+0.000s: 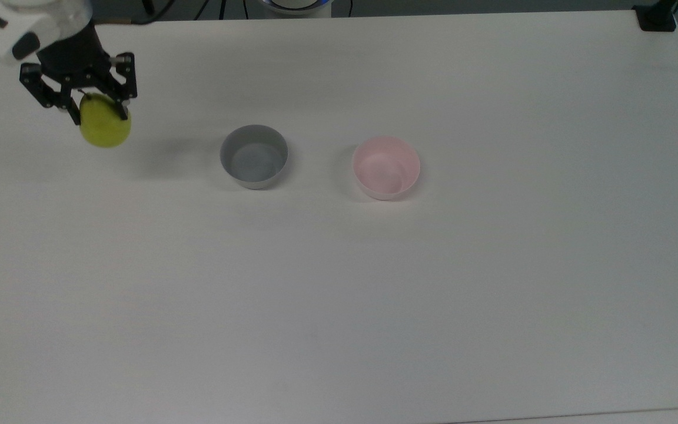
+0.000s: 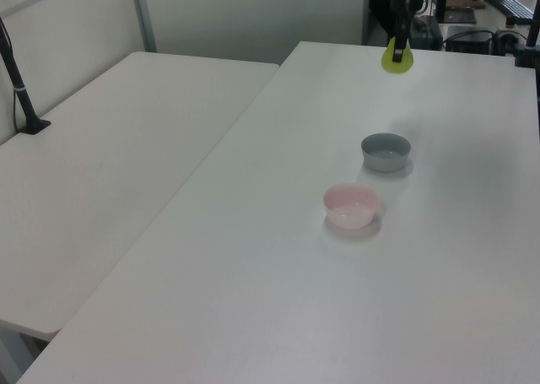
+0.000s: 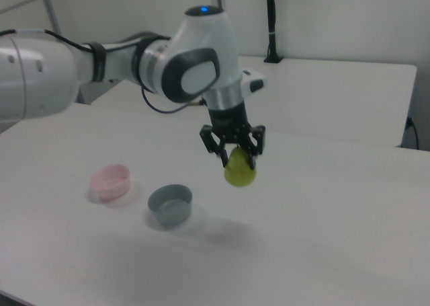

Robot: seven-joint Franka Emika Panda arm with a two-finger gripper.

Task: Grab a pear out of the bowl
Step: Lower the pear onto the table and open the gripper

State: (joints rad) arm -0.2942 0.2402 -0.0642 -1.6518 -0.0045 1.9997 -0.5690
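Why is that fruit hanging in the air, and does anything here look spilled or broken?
Nothing stands out. The pear is off the table because the gripper holds it. The pink bowl and the grey bowl stand upright and empty on the table.

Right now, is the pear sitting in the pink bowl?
No, the pear hangs in the pincer above the table, and the pink bowl holds nothing.
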